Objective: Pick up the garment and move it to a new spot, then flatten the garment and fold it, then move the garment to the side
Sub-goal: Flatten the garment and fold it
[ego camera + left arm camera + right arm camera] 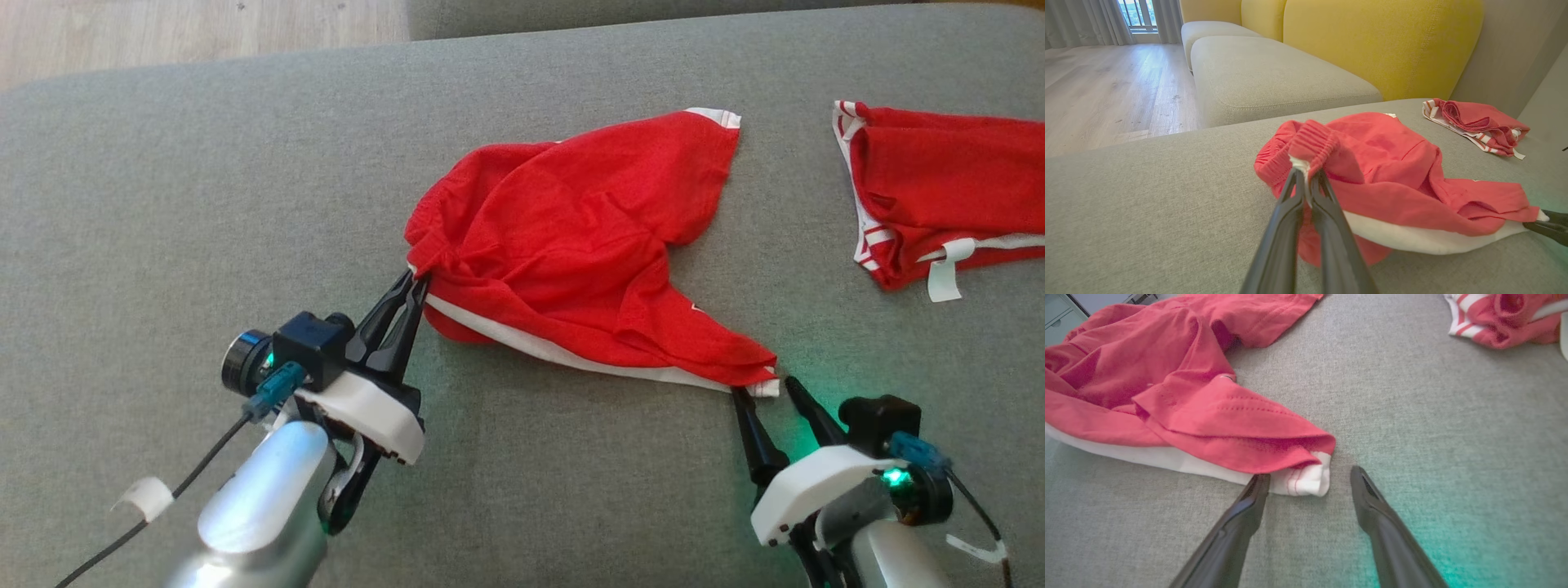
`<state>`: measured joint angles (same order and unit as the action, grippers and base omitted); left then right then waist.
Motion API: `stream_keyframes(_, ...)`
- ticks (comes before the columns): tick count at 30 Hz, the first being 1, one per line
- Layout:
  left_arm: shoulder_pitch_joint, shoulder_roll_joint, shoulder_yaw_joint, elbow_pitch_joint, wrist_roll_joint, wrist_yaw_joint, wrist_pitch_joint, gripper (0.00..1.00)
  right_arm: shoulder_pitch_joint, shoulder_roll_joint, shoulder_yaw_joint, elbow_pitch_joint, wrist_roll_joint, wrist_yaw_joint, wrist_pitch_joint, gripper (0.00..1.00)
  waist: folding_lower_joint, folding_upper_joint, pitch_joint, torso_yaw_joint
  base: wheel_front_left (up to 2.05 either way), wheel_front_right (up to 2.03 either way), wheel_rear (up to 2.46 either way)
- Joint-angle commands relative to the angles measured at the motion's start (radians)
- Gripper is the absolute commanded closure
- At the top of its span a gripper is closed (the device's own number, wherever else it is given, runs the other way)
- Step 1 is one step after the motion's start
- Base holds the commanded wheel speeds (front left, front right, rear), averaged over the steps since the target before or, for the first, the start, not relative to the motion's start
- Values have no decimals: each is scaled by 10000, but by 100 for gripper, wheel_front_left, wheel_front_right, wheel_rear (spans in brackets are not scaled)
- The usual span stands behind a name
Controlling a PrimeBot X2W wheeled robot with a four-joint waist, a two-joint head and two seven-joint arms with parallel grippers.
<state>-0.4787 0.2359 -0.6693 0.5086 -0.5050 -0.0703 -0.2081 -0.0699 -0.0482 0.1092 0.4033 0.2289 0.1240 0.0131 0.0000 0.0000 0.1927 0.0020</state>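
Garment (571, 245): lying crumpled on the grey sofa cushion (204, 204), stretching between both hands.
Left hand (415, 284): fingers pressed together, pinching the garment's ribbed waistband at its left end.
Right hand (763, 390): fingers standing spread, holding nothing; the garment's white hem corner is lying right at their tips.

Lower left: left claw (416, 282) angles up and to the right, its long dark fingers pressed together and pinching an edge of the garment (571, 237). Lower right: right claw (765, 389) points up with fingers spread wide, tips low, clamped on nothing. A green light glows at its wrist.
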Motion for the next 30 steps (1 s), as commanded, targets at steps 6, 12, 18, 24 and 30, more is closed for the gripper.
stream_keyframes(6, -447, 288, 301, -270, -128, 99, -49, 100, -287, -21, 471, -88, -88, 67, 73, 100, 0, 0, -52, -43, 0, 0, 0)
stream_keyframes(12, -373, 378, 297, -228, -162, 151, -52, 100, -261, -21, 638, -404, 134, 67, 87, 100, 0, 0, -235, -133, 0, 0, 0)
stream_keyframes(18, -228, 610, 351, -377, -191, 297, -21, 100, -154, -41, 972, -1215, 657, 67, 359, 100, 0, 0, -653, -188, 0, 0, 0)
stream_keyframes(24, -498, 1167, 459, -729, -113, 378, 348, 100, -251, -416, 1574, -2555, 1569, 67, 1050, 100, 0, 0, -1218, -191, 0, 0, 0)
stream_keyframes(30, -1797, 1831, 732, -1228, -102, 172, 1180, 100, -922, -690, 1905, -3840, 2436, 67, 1888, 100, 0, 0, -1739, -256, 0, 0, 0)
